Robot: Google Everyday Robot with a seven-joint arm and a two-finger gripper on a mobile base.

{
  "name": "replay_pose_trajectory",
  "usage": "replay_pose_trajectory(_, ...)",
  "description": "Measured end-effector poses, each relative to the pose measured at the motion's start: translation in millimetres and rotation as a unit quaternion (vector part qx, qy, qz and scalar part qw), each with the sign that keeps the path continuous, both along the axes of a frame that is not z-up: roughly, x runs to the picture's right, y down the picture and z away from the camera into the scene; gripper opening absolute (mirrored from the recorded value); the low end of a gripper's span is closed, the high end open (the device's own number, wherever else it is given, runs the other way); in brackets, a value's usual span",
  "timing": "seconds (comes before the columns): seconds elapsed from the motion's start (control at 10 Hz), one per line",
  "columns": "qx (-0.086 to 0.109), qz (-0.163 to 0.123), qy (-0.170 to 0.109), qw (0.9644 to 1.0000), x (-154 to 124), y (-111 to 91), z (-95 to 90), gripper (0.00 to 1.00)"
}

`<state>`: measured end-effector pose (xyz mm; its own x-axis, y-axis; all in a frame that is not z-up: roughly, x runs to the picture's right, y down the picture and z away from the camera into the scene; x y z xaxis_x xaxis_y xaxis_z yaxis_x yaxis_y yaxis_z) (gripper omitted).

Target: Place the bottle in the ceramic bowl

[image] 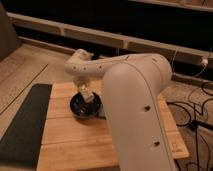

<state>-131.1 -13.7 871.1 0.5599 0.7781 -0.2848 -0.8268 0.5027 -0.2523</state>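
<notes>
The bottle (86, 97) shows as a small pale shape just over the middle of the ceramic bowl (84, 107), at or a little below rim height. You cannot tell whether its base touches the bowl's floor. The bowl sits on the slatted wooden counter (75, 145), towards its far left part and close to the arm's big white housing (135, 115).

Judging by this, you are at the release step. Let the bottle go only once it is low inside the bowl and near the centre, so that it tips against the glossy wall instead of bouncing over the rim. Then lift the tool straight up. A sideways pull could drag the bowl or knock the bottle out.

The tool (83, 91) hangs directly above the bowl, pointing down, with the bottle at its tip. You cannot tell from here whether it is pinching the bottle or spread apart. A dark mat (25, 125) lies along the counter's left edge, well apart from the bowl.
</notes>
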Motion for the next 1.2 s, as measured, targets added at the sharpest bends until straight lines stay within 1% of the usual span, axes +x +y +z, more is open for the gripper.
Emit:
replay_pose_trajectory(0.3, 0.000, 0.001, 0.000, 1.0000, 0, 0, 0.2, 0.00)
replay_pose_trajectory(0.5, -0.005, -0.004, -0.007, 1.0000, -6, 6, 2.6, 0.00)
replay_pose_trajectory(0.7, -0.016, -0.013, -0.018, 0.9996, -21, 18, 6.1, 0.00)
replay_pose_trajectory(1.0, -0.033, -0.018, -0.017, 0.9992, -25, 30, 14.5, 0.00)
replay_pose_trajectory(1.2, -0.046, -0.016, -0.015, 0.9987, -24, 40, 20.2, 0.00)
